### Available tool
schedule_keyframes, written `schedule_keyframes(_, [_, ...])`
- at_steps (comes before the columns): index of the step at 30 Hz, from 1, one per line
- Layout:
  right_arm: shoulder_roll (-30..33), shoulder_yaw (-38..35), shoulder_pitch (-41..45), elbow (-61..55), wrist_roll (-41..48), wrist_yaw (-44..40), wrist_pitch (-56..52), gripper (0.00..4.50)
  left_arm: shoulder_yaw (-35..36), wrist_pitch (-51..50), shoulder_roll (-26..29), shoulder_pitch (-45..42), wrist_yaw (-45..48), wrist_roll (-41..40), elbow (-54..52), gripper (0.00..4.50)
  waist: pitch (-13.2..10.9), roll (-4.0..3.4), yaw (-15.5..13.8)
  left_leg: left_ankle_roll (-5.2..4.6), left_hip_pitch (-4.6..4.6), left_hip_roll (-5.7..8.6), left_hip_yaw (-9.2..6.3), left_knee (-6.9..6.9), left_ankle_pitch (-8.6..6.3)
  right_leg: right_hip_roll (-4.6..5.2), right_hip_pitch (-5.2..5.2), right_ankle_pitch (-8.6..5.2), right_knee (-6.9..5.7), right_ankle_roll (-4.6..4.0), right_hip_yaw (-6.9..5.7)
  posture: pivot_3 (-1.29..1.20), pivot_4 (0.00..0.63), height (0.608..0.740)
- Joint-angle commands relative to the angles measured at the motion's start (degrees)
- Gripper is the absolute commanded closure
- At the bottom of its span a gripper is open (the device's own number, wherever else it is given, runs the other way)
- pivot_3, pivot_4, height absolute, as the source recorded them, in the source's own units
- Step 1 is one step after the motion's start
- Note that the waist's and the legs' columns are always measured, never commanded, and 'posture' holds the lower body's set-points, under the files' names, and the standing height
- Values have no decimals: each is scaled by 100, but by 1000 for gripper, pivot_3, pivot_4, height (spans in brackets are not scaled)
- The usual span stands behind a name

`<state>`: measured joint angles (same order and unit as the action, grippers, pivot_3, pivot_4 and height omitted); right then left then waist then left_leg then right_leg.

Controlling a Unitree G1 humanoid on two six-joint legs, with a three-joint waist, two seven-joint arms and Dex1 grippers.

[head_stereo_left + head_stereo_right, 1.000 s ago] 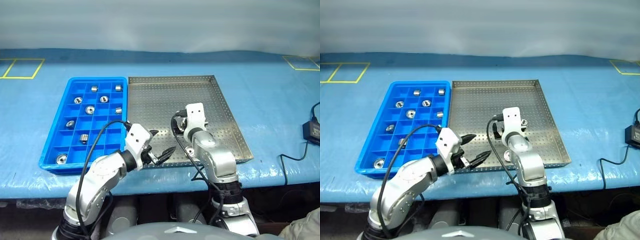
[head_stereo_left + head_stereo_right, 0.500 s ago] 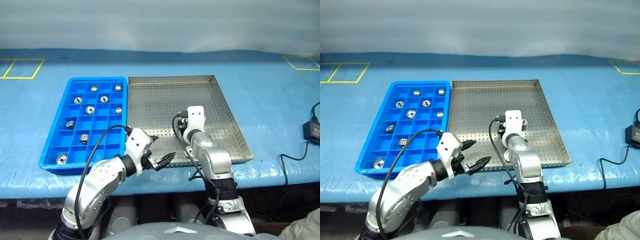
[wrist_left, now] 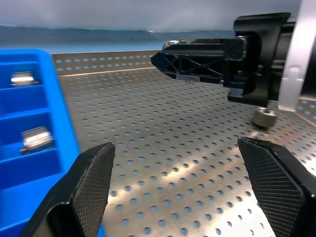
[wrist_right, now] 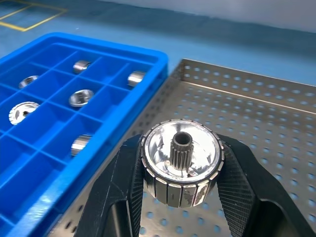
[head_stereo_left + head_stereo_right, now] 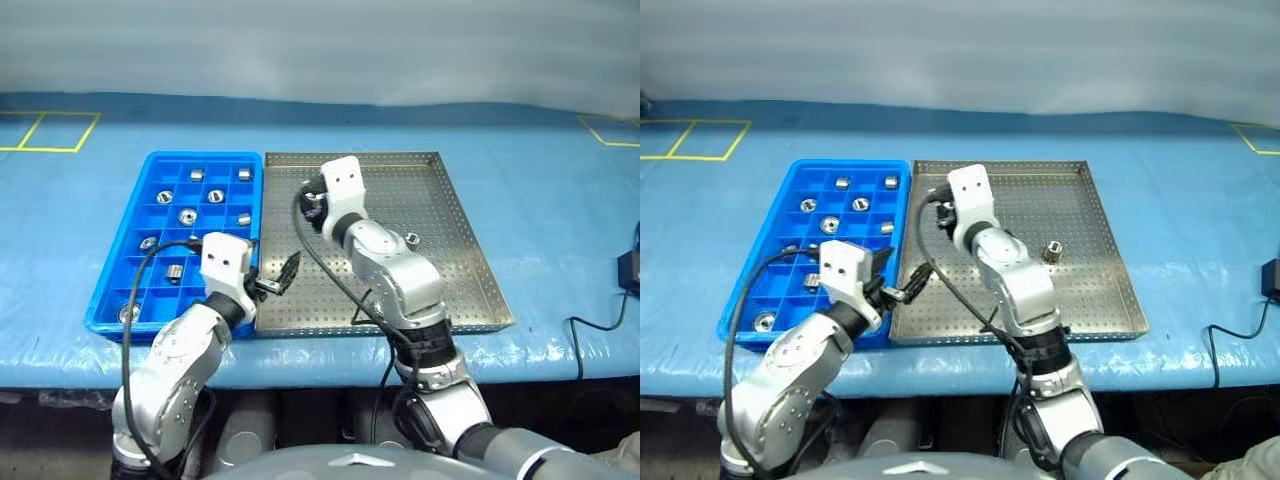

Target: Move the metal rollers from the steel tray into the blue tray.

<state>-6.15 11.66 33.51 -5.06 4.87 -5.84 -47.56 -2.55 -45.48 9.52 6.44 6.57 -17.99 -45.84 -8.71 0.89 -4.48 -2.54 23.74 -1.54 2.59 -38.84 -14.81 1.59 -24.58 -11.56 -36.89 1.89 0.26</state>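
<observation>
Clamped across its ribbed rim in the right gripper (image 4: 180,197), above the far-left part of the perforated steel tray (image 5: 470,290) beside the blue compartment tray (image 5: 115,300): a small shiny metal roller (image 4: 181,163), likely dense, rigid, slippery; left gripper (image 3: 180,182) spread wide, empty.

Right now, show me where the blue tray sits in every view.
Left eye view: blue tray directly left of the steel tray.
Right eye view: same place.
Left wrist view: blue wall bordering the perforated floor.
Right wrist view: gridded cells beyond the held metal roller.
Shared landmark: steel tray.
</observation>
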Motion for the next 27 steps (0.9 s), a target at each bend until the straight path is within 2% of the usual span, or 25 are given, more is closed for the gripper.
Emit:
schedule_keyframes(1, [-177, 212, 350, 292, 42, -249, 445, 2789, 240, 223, -108, 242, -325, 160, -500, 135, -1, 0, -111, 1, 2, 0, -2, 0, 0, 0, 0, -1, 3, -1, -3, 435, 150, 740])
schedule_keyframes(10, [-439, 350, 791, 1599, 50, -620, 1306, 2789, 367, 412, -223, 865, -669, 367, -789, 135, -3, -4, -583, 13, 7, 0, -17, 1, 5, 5, 0, -22, 6, 14, -26, 516, 150, 740])
schedule_keyframes(17, [-582, 403, 1122, 2703, 24, -866, 1926, 2789, 195, 494, -276, 924, -687, 462, -729, 135, -4, -5, -879, 22, 10, -5, -20, 7, 4, 4, -7, -30, 5, 5, -40, 524, 150, 740])
schedule_keyframes(27, [-747, 544, 1259, 3520, 4, -944, 2277, 2789, 82, 505, -311, 925, -688, 477, -686, 135, -2, -2, -1285, 48, 5, -5, -26, 64, 3, -1, -19, -32, 10, 1, -56, 528, 150, 740])
